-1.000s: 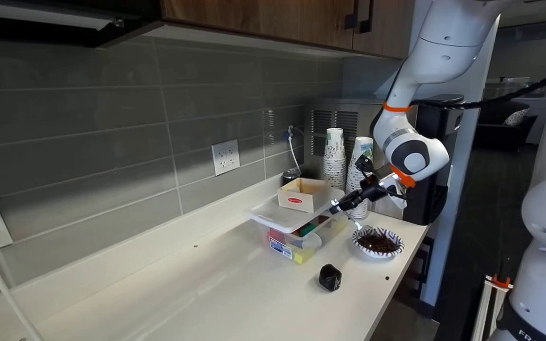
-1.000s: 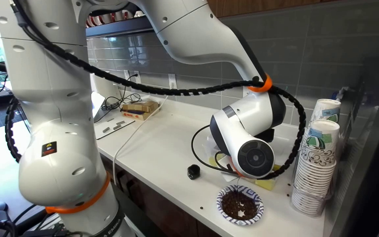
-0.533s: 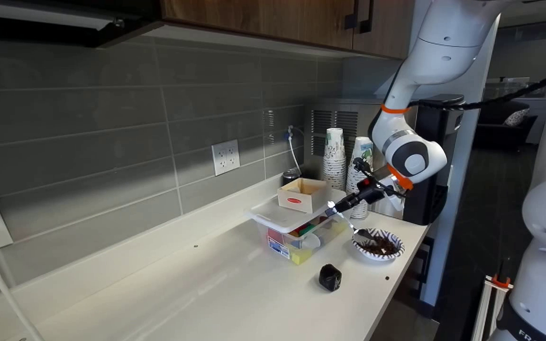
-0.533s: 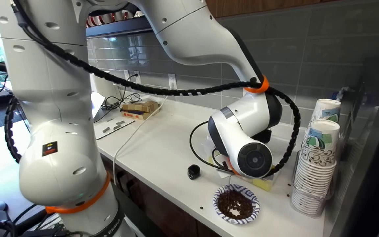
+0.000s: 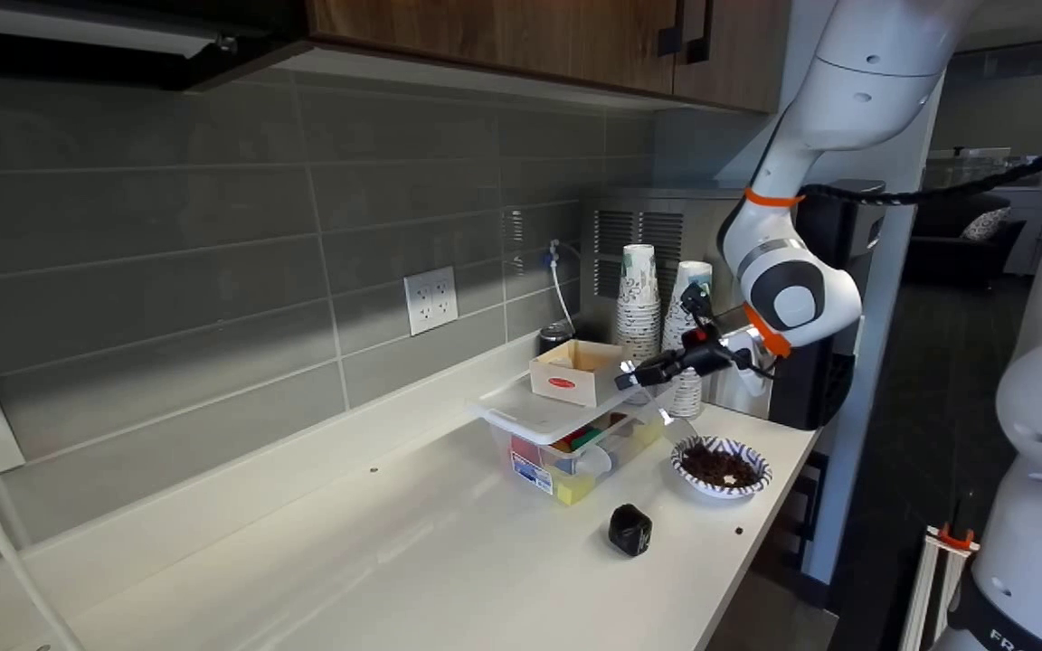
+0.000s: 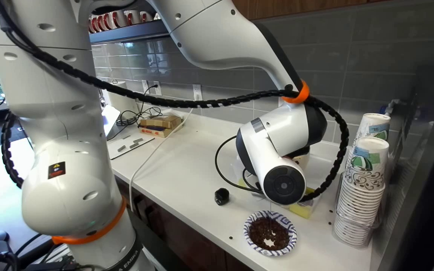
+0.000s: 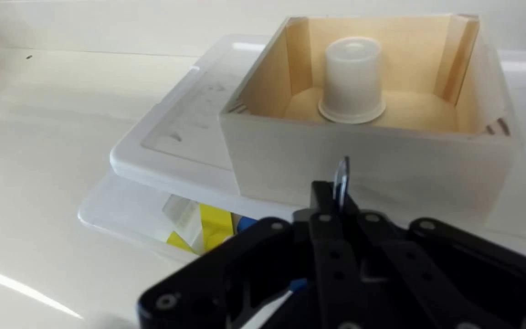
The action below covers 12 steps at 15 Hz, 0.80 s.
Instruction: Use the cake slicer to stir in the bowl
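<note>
My gripper (image 5: 628, 380) pinches the cake slicer (image 7: 342, 178); blade (image 5: 680, 429) at rim of blue-patterned bowl (image 5: 722, 490); stirring step, I judge; next, dip and sweep.

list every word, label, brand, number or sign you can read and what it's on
"FR", cut off: on the black band of the arm, in an exterior view.
"A EMIKA": the band's lettering, in an exterior view.
Too small or blurred to read: blue label on the plastic tub, red oval on the wooden box, sticker on the arm, print on the cups and boxes.
</note>
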Each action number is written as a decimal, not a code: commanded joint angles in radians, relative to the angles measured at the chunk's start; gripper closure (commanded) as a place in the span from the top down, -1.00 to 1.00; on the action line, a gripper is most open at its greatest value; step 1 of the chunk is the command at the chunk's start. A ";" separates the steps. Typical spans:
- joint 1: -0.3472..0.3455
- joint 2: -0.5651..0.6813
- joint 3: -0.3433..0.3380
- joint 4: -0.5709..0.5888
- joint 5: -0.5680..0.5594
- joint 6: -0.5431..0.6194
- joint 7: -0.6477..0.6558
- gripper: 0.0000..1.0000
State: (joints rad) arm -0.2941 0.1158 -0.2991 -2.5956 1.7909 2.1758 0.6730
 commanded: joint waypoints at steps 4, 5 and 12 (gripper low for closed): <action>-0.019 -0.034 -0.024 -0.035 0.091 -0.024 -0.208 -0.99; -0.020 -0.035 -0.027 -0.036 0.093 -0.020 -0.232 -0.99; -0.009 -0.040 -0.024 -0.046 -0.005 0.032 -0.180 -0.99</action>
State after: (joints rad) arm -0.3090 0.1095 -0.3246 -2.6217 1.8430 2.1807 0.4464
